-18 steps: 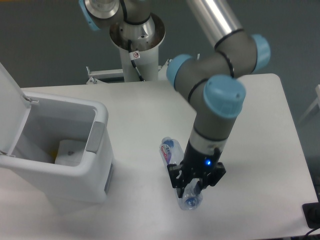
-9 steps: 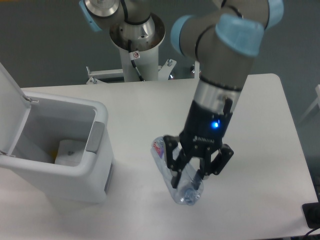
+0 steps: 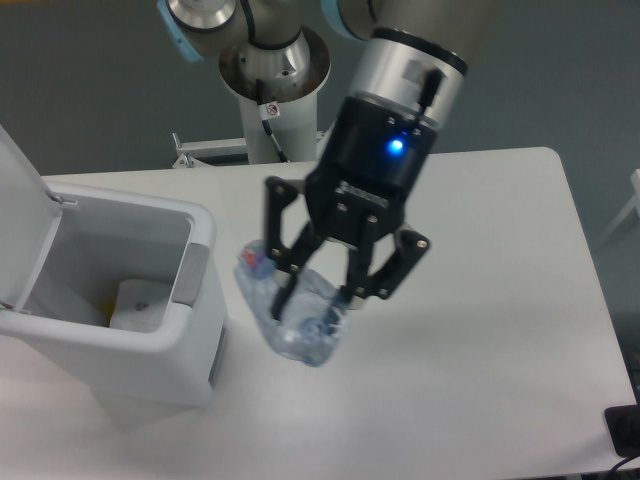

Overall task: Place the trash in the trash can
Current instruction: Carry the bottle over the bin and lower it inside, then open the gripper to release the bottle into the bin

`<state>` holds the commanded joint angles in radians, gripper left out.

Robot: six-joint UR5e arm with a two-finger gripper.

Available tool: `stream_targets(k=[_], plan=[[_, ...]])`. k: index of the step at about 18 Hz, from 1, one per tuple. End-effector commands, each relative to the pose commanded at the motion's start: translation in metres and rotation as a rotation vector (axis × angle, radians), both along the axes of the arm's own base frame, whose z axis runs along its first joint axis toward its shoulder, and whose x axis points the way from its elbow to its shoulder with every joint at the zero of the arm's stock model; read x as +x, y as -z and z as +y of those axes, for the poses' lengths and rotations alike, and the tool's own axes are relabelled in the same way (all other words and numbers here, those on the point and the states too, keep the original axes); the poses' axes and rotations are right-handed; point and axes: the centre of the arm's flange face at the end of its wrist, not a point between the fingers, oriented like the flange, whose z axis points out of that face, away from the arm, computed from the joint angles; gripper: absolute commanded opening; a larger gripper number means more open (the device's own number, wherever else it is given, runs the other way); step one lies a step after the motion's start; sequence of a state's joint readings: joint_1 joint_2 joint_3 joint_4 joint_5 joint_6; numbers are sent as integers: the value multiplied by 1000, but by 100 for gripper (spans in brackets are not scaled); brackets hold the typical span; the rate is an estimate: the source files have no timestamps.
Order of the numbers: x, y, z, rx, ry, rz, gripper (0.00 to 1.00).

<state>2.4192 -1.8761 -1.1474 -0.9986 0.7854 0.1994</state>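
My gripper (image 3: 312,300) is shut on the clear crushed plastic bottle (image 3: 283,315), which hangs in the air above the table, just right of the trash can. The bottle's blue-red label shows at its upper left end. The white trash can (image 3: 150,330) stands at the left with its lid (image 3: 22,225) flipped up and its mouth open. Inside it, a crumpled white packet (image 3: 140,305) lies on the bottom. A grey panel (image 3: 190,275) sits on the can's right rim.
The robot base column (image 3: 272,100) stands behind the table's far edge. The white table (image 3: 500,330) stretches to the right. A dark object (image 3: 625,430) sits at the lower right corner, at the table's edge.
The gripper has lifted the bottle off the table and carried it up and to the left, toward the trash can.
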Motion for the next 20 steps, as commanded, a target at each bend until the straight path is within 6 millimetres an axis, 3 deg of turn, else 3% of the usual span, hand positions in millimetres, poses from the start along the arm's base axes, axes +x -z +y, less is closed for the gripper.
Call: stream_targets(k=[10, 13, 15, 17, 20], plan=[[87, 15, 39, -27, 125, 18, 47], [103, 44, 46, -53, 131, 49, 57], [113, 61, 50, -69, 140, 108, 90], [113, 62, 50, -71, 138, 113, 99], [113, 70, 50, -83, 138, 100, 100]])
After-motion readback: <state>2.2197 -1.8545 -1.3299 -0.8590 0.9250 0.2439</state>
